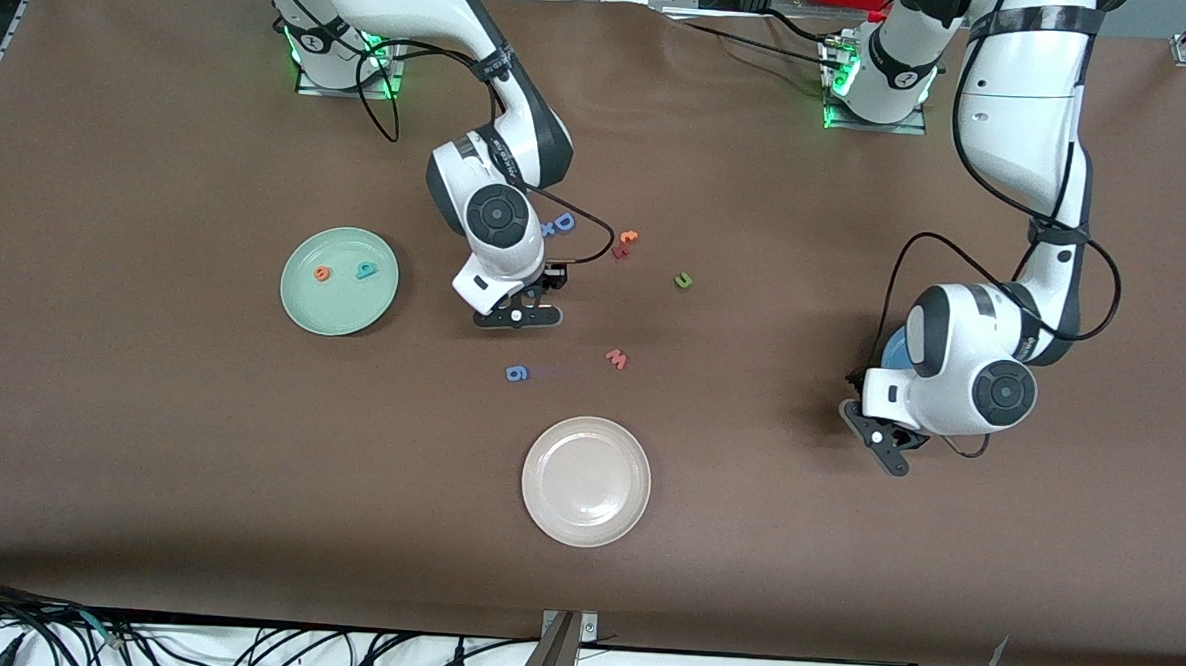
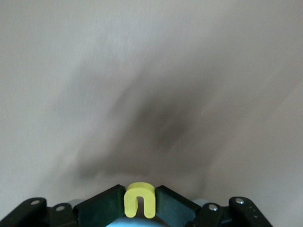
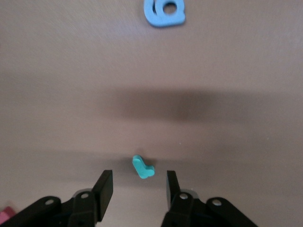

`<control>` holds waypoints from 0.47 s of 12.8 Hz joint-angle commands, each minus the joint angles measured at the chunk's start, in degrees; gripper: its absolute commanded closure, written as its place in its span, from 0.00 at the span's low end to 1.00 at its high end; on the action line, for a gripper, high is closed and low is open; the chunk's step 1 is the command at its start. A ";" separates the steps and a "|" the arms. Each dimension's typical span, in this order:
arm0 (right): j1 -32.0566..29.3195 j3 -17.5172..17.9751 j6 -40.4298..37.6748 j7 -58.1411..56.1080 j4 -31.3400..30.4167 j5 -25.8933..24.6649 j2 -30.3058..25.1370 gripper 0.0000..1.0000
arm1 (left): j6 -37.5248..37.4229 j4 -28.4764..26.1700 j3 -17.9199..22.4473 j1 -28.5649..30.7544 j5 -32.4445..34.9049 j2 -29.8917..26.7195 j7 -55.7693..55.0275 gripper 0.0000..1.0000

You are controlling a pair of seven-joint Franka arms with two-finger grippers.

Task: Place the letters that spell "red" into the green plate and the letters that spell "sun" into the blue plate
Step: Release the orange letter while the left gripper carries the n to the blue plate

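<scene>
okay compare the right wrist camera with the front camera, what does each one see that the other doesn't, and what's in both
Only the right wrist view: a tiny teal foam letter "r" lying on the table between the right gripper's parted fingers; in the front view the arm hides it.

Only the front view: the round pale green plate holding an orange letter and a teal letter, the beige-white plate, the green letter, and the left gripper.

Both: the brown table, the blue foam "g" and a pinkish-red letter.
</scene>
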 commanded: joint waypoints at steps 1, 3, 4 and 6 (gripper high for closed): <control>0.95 -0.43 1.01 0.47 -0.83 0.52 0.02 0.47 | -1.12 -2.30 2.44 0.10 -1.89 -1.81 6.12 0.76; 1.66 -0.43 6.00 0.30 -3.62 0.52 0.46 0.47 | -1.04 -2.91 3.33 1.41 -1.89 -1.72 9.73 0.76; 1.74 -0.43 7.59 0.30 -4.60 0.52 0.46 0.46 | -1.03 -3.09 3.59 2.21 -1.89 -1.72 11.40 0.75; 2.09 -0.35 9.53 0.30 -6.01 0.52 0.55 0.47 | -0.95 -4.23 3.77 3.87 -1.98 -1.72 14.31 0.75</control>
